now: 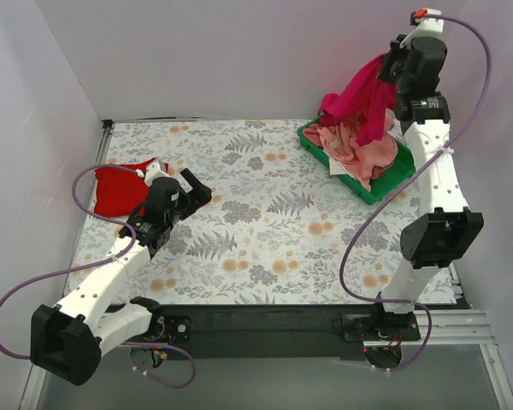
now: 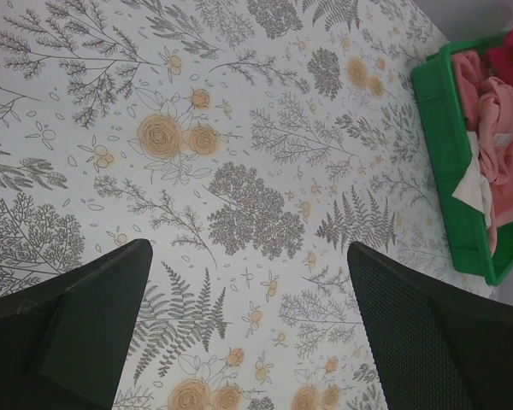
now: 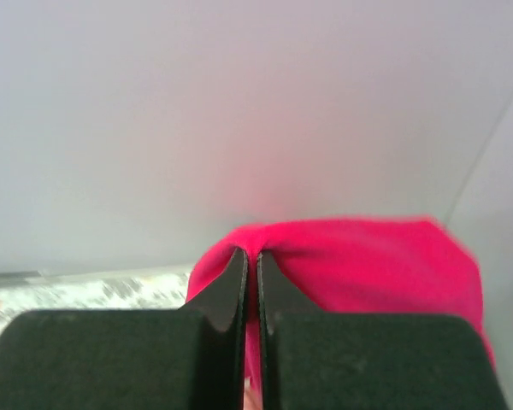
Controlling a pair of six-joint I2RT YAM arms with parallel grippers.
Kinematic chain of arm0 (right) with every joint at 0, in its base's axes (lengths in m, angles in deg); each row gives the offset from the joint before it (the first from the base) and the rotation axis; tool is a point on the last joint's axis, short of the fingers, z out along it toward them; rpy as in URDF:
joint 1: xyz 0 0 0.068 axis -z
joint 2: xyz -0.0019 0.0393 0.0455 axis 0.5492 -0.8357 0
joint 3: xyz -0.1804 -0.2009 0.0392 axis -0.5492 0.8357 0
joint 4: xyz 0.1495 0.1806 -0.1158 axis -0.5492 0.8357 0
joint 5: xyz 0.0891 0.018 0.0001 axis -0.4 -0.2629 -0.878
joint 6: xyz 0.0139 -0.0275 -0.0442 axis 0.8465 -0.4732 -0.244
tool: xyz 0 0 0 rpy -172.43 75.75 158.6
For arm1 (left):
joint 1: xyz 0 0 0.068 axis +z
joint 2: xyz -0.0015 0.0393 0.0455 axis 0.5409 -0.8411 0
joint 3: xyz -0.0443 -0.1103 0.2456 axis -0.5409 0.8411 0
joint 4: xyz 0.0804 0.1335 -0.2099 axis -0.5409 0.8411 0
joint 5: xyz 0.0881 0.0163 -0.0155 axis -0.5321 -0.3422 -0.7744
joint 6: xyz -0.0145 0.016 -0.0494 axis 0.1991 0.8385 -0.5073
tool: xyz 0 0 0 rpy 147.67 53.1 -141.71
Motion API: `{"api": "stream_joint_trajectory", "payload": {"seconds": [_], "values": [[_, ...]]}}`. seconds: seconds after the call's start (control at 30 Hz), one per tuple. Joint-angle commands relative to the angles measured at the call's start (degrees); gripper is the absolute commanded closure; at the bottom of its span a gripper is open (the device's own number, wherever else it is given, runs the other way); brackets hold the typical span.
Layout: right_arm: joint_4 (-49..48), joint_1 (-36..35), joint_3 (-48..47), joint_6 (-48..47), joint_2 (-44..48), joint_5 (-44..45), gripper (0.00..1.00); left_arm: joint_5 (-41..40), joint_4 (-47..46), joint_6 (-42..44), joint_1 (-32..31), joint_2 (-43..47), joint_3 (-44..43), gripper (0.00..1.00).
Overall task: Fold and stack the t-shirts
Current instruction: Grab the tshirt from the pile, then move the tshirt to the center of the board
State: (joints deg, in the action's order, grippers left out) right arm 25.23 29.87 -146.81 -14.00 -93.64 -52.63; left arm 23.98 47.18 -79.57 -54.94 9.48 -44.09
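My right gripper [image 1: 392, 70] is shut on the crimson-magenta t-shirt [image 1: 363, 101] and holds it high above the green tray [image 1: 393, 184]; the shirt hangs down in a bunch to the tray. In the right wrist view the shirt [image 3: 368, 256] is pinched between my closed fingers [image 3: 236, 290]. The scarlet-red t-shirt [image 1: 120, 188] lies folded flat on the table at the far left. My left gripper [image 1: 197, 190] is open and empty just right of it, low over the cloth; its fingers [image 2: 94, 316] frame bare floral cloth.
The green tray holds pink and white clothes [image 1: 359, 154] and also shows in the left wrist view [image 2: 462, 213]. The grey floral-print cloth [image 1: 265, 213] covers the table. White walls close in left, back and right.
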Motion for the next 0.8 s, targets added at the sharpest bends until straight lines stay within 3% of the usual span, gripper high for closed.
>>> {"api": "stream_joint_trajectory", "payload": {"seconds": [0.0,0.1,0.3,0.47,0.63,0.77], "values": [[-6.75,-0.16,-9.11,1.15,3.58,-5.75,0.99,1.72,0.36,0.93,0.05,2.64,-0.08,0.02],[-7.89,-0.34,-12.56,5.09,5.16,-13.46,0.99,1.72,0.27,0.93,0.13,3.25,0.18,0.02],[-8.34,-6.04,-10.56,7.31,12.01,-18.32,0.99,0.85,0.1,0.93,0.14,4.05,0.27,0.02],[-7.9,-16.13,-3.7,5.82,18.68,-18.49,0.99,3.38,0.19,1.28,0.05,6.76,0.09,0.02],[-8.07,-21.77,2.98,6.96,21.68,-20.08,0.99,2.43,-0.78,0.49,0.05,12.39,2.2,0.02],[-10.61,-27.39,13.59,6.87,26.06,-16.05,0.99,0.85,-0.78,-2.23,0.05,15.91,3.69,0.02]]}}
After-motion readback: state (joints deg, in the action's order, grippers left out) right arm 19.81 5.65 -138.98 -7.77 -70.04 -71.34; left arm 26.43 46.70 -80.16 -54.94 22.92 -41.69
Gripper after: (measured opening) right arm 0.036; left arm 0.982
